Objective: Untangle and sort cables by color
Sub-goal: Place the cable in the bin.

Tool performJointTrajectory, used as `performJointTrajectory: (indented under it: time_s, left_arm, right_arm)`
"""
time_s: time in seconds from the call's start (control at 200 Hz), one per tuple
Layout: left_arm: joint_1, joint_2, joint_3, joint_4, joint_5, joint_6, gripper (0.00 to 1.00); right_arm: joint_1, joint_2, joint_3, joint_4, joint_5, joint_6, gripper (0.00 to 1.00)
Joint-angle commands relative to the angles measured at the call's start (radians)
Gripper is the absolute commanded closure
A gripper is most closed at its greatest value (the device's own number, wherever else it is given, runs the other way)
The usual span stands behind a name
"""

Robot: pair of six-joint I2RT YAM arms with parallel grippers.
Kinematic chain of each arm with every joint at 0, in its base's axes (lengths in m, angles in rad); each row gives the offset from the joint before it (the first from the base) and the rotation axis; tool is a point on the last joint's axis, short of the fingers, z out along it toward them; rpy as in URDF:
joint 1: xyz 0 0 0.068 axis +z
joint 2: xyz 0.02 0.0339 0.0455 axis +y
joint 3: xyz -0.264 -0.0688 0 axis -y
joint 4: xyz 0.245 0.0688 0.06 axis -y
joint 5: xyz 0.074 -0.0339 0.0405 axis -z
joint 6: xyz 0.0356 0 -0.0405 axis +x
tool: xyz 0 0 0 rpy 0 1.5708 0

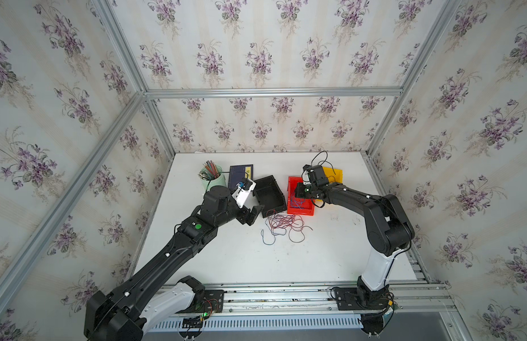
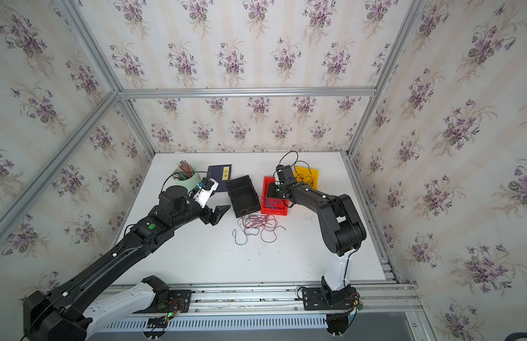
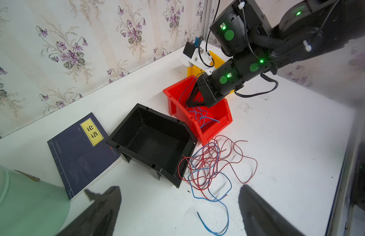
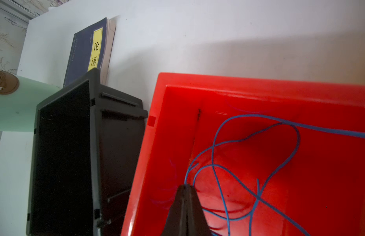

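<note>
Red plastic open-top bin (image 4: 239, 79) holds the thin blue curly cable (image 4: 320, 128), pinched by the right gripper (image 4: 185, 186), jaws pressed together. A red-and-blue cable tangle (image 3: 206, 163) lies at the bin's six o'clock; the left gripper (image 3: 179, 187) is spread, empty. On release the springy strand could cling and flip out.

Bare white table (image 1: 227, 259) open well in front of the red bin (image 1: 300, 211), tangled cables (image 1: 281, 222) just before its front wall, black bin (image 1: 271, 196) close beside it, yellow bin (image 1: 336, 174) to its right, right gripper (image 4: 185, 187) and blue cables (image 4: 297, 141) inside
</note>
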Motion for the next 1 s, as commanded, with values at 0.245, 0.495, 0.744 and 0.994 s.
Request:
performJointTrajectory:
  time_s: [0.245,0.495,0.744,0.994]
  left_arm:
    - [0.0,0.021,-0.003,0.054,-0.004,-0.024,0.07]
    - [0.001,0.013,-0.012,0.062,-0.01,-0.035,0.06]
    - [0.001,0.015,-0.027,0.066,-0.002,-0.053,0.06]
    - [0.0,0.057,-0.006,0.062,0.027,-0.07,0.06]
  right_arm:
    - [0.001,-0.104,0.07,-0.121,0.01,-0.008,0.51]
    - [-0.032,-0.186,0.127,-0.235,0.043,0.005,0.4]
    - [-0.157,-0.193,0.098,-0.314,-0.024,0.032,0.4]
    - [-0.209,-0.146,0.068,-0.293,-0.083,0.059,0.45]
